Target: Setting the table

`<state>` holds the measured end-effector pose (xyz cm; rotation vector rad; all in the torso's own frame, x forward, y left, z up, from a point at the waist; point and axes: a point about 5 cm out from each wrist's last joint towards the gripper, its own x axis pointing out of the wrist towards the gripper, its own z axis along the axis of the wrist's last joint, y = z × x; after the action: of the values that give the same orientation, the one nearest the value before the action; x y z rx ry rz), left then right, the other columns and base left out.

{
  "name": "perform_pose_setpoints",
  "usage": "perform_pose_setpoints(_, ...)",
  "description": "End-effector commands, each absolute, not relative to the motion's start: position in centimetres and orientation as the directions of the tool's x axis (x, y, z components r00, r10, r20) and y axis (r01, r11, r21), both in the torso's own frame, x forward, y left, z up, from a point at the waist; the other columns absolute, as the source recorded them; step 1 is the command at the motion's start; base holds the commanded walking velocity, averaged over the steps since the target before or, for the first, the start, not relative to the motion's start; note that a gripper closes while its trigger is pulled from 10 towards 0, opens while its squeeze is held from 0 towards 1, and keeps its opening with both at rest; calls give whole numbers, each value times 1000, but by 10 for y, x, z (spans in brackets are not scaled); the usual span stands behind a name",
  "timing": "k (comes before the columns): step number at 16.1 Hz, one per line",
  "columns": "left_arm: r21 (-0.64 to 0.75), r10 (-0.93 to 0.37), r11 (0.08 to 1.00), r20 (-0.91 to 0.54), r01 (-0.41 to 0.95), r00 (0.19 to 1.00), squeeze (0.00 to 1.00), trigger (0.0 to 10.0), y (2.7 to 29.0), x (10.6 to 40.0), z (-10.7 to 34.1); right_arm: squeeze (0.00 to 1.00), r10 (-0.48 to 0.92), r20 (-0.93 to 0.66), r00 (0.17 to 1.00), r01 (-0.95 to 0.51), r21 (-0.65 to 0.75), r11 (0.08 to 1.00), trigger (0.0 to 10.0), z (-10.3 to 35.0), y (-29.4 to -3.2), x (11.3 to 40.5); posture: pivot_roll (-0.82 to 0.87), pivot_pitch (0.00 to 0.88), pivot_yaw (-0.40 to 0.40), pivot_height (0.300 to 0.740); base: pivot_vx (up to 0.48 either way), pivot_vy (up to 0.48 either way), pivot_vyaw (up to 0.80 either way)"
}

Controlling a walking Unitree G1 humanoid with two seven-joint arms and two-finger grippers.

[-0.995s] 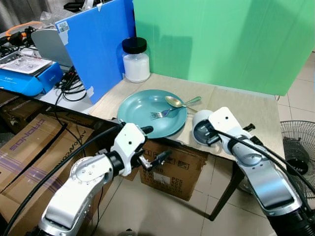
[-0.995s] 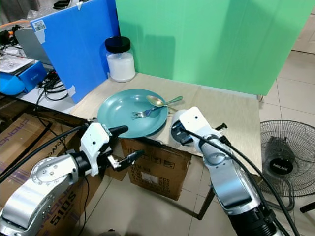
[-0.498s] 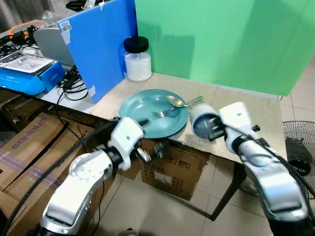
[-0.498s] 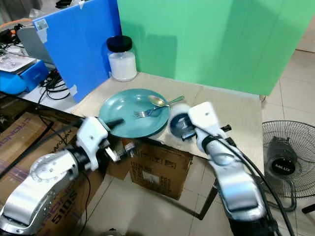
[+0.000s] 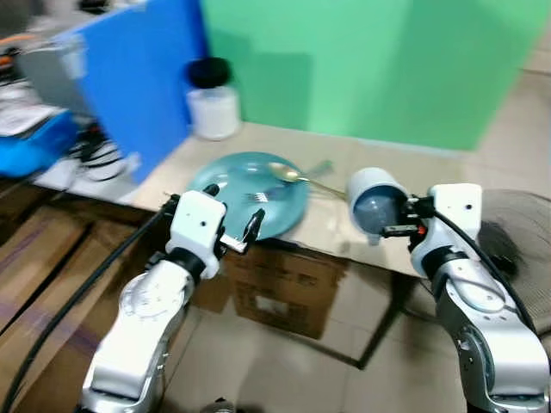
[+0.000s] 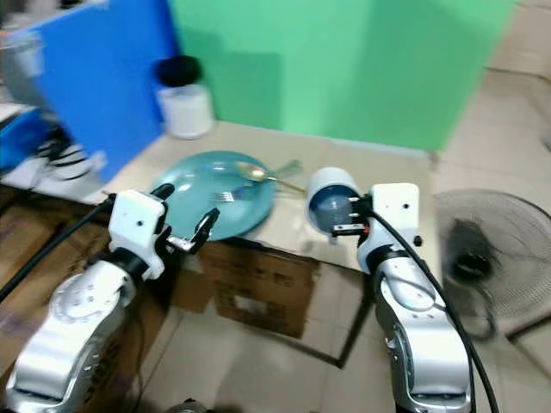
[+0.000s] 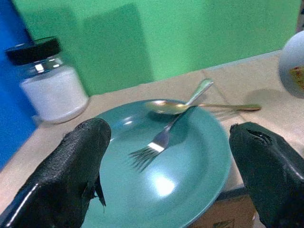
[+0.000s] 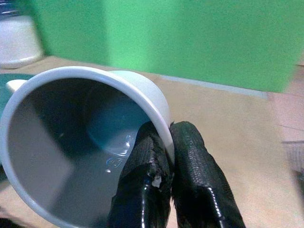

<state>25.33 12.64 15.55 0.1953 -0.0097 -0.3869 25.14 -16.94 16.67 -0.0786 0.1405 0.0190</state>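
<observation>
Right end effector (image 8: 164,156) pinches the cup (image 5: 374,200) by its rim, tilted above the table (image 5: 344,237), right of the plate (image 5: 250,198); left end effector (image 7: 166,156) spread.

No lettering, brand, number or sign can be read on anything in these blurred views. A small yellowish sticker on the outside of the white cup (image 7: 294,71) is too smeared to make out. Faint raised marks on the inner wall of the cup, beside the right end effector's fingers (image 8: 142,190), cannot be read either. The cardboard box (image 5: 280,288) under the bench (image 5: 344,228) shows only an indistinct dark print.
</observation>
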Motion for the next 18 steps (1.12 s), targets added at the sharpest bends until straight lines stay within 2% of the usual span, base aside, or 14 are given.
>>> perform_pose_setpoints(1, 208, -360, 912, -15, 355, 933, 0, 10000, 124, 256, 158, 0, 13, -109, 994, -20, -68, 997, 10000, 174, -168, 249, 115, 0, 28, 740, 0, 0, -781)
perform_pose_setpoints(11, 187, -304, 935, -15, 301, 953, 0, 10000, 136, 256, 157, 0, 0, -119, 993, -11, -93, 996, 10000, 173, -163, 252, 110, 0, 35, 740, 0, 0, -791)
perform_pose_setpoints(18, 158, -282, 947, -13, 280, 959, 0, 10000, 137, 251, 156, 0, 26, -140, 990, -43, -121, 992, 10000, 173, -162, 255, 120, 0, -5, 740, 0, 0, -796)
